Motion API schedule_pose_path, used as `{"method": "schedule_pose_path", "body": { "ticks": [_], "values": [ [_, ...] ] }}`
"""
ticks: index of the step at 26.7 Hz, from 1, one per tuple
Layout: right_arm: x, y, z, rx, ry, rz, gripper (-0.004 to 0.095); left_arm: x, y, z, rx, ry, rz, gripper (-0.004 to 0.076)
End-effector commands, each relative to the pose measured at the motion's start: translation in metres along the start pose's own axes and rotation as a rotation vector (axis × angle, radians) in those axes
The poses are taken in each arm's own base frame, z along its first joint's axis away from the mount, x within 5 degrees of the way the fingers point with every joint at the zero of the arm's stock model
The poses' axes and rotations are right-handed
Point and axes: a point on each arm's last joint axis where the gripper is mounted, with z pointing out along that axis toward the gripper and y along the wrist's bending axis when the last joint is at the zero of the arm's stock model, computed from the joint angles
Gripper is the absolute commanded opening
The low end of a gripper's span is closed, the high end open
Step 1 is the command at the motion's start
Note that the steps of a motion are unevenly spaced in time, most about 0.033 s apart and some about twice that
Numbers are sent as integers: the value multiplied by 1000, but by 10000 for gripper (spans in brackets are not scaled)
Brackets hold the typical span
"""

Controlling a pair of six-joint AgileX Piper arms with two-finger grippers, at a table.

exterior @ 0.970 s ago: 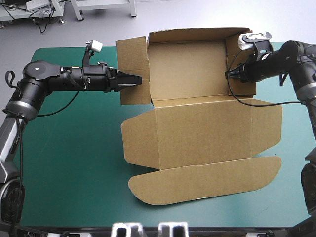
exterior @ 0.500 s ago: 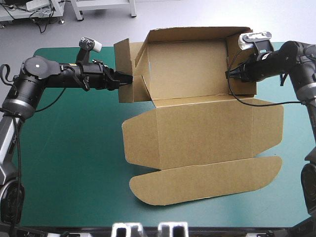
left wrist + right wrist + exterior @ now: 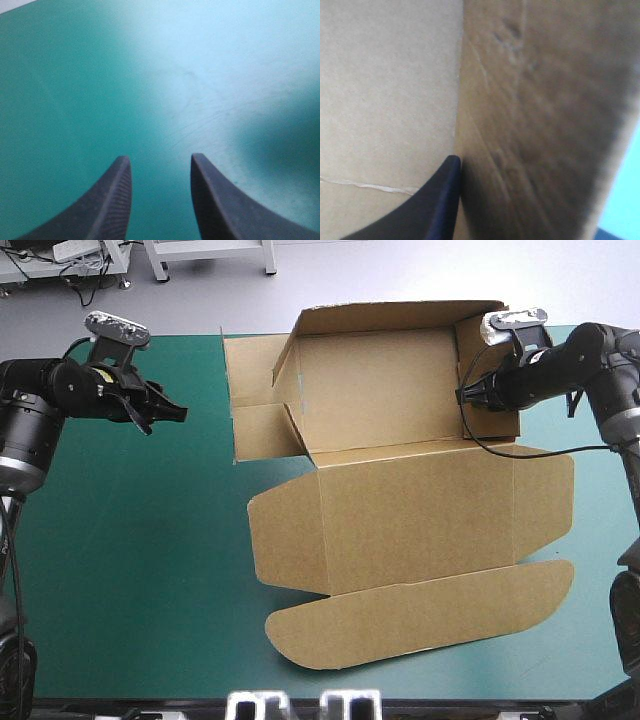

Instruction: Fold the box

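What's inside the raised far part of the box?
The brown cardboard box holds only bare board in its raised section, no objects. The right hand pinches its right wall, one black finger inside; the wall hides the other finger. Whatever lies under the floor is covered.

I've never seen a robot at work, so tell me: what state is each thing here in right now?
Box: half built; back and right walls raised, left flaps splayed outward, lid flat.
Left jaws: open, empty, clear of the box.
Right jaws: shut on the box's right wall.
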Motion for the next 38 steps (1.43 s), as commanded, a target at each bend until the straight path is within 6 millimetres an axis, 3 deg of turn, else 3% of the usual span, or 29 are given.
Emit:
{"method": "schedule_pose_path", "body": {
  "ticks": [1, 5, 9, 13, 19, 29, 38],
  "values": [
    [-9, 16, -26, -101, -98, -28, -20, -2, 9, -4, -108, -34, -41, 282],
    [-7, 25, -29, -199, -93, -56, -20, 7, 4, 28, -40, 43, -77, 282],
    [-4, 12, -37, -207, -103, -38, -20, 8, -7, 36, 76, 14, -95, 282],
    [-1, -5, -44, -229, -125, 14, -20, -2, -24, 32, 270, -77, -115, 283],
    [-1, -8, -45, -220, -125, 3, -20, -20, -50, 17, 605, -263, -156, 283],
    [-1, -19, -43, -102, -128, 27, -20, -22, -67, 0, 877, -283, -174, 284],
    [-6, -6, -36, -58, -131, 10, -19, -23, -74, -9, 1020, -294, -178, 317]
  ]
}}
